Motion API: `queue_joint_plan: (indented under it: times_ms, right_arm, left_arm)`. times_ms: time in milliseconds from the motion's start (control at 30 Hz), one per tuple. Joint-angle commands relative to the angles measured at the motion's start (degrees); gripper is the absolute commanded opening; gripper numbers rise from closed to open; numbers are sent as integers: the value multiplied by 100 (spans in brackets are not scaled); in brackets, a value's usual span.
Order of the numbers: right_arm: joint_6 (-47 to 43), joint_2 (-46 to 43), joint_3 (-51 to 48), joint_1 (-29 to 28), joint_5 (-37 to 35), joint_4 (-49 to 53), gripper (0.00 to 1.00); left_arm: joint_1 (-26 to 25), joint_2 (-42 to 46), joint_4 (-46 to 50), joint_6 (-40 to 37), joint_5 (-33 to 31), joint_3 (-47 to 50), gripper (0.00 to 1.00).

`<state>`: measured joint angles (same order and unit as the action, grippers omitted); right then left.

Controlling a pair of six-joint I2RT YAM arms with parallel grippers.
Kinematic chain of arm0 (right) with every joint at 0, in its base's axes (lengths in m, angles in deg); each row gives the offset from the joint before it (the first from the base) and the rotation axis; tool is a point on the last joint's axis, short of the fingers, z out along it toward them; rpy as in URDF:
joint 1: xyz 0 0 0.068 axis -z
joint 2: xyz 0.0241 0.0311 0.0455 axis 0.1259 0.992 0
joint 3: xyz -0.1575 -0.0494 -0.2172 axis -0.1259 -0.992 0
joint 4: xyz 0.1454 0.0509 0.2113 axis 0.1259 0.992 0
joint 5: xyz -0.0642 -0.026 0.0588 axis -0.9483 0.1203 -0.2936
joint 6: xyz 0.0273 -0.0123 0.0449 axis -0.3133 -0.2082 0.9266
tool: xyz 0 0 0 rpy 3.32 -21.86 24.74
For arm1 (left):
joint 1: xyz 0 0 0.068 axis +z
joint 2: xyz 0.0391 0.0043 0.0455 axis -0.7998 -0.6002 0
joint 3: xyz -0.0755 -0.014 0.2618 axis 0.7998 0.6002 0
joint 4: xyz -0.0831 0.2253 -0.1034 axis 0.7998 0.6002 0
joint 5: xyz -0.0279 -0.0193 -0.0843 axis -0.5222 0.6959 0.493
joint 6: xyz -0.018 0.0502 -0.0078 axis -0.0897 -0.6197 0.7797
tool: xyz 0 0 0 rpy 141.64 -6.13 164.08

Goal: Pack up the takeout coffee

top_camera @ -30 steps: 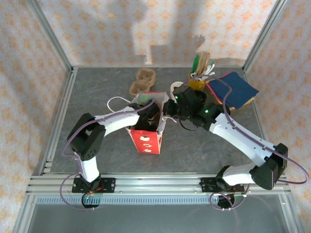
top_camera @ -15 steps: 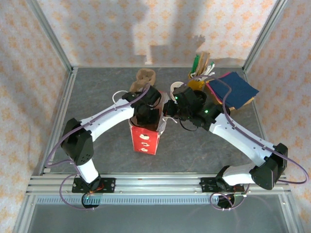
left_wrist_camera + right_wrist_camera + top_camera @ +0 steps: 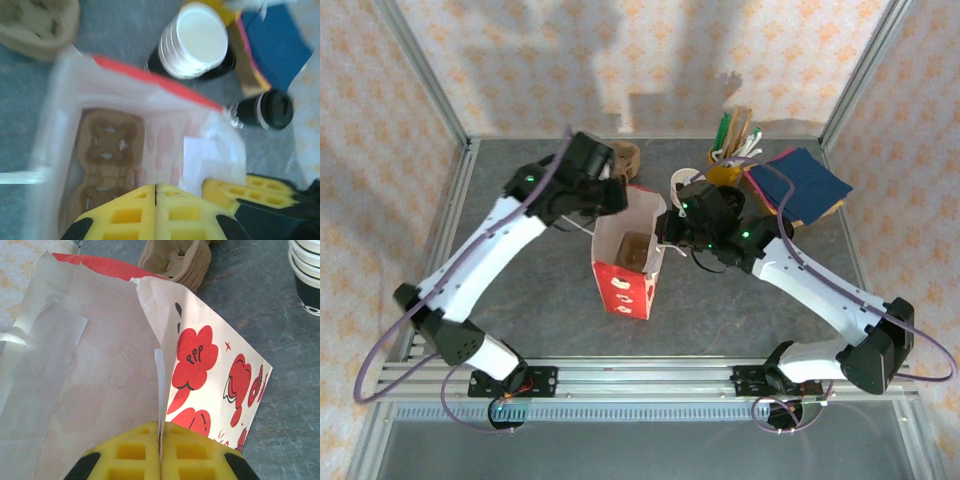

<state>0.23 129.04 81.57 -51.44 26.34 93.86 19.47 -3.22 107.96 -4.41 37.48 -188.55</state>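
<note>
A red-and-white paper bag [image 3: 620, 285] stands open mid-table, with a brown two-cup carrier [image 3: 635, 248] lying at its bottom, also seen in the left wrist view [image 3: 107, 145]. A stack of white paper cups with a dark lower band stands on the table just behind the bag's right corner [image 3: 197, 37] [image 3: 306, 270]. My left gripper [image 3: 616, 196] hovers above the bag's back-left rim, shut and empty [image 3: 156, 192]. My right gripper [image 3: 668, 238] is shut on the bag's right edge [image 3: 161, 440], holding the bag [image 3: 210, 365] open.
A spare brown carrier stack [image 3: 623, 155] sits behind the bag. A yellow cup of stirrers and cutlery [image 3: 730, 165] and a pile of blue and coloured napkins [image 3: 798, 185] stand at the back right. Metal frame posts border the table.
My left gripper rose out of the bag and swung back. The carrier now shows inside the bag. The right gripper kept its hold on the bag edge.
</note>
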Motion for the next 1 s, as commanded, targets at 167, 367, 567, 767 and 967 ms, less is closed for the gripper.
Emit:
queue_joint_plan:
  times_ms: [167,367,567,767,967]
  right_arm:
    - [-1007,-804,-359,0,697,-949,1]
    - [-1432,-1516,-941,-9,1220,-1619,1]
    - [-1854,-2181,-1617,-27,1697,-2140,0]
    - [-1962,-2352,-1816,-26,1914,-2304,0]
    - [-1823,-2291,-1878,-35,1954,-2439,0]
  left_arm:
    - [1657,1271,208,-134,-715,189,4]
    - [2229,1747,-289,-211,-709,1245,5]
    - [2323,1795,-610,-192,-564,1905,5]
    - [2341,1778,-727,-191,-515,2019,5]
    - [2350,1836,-776,-179,-464,2124,5]
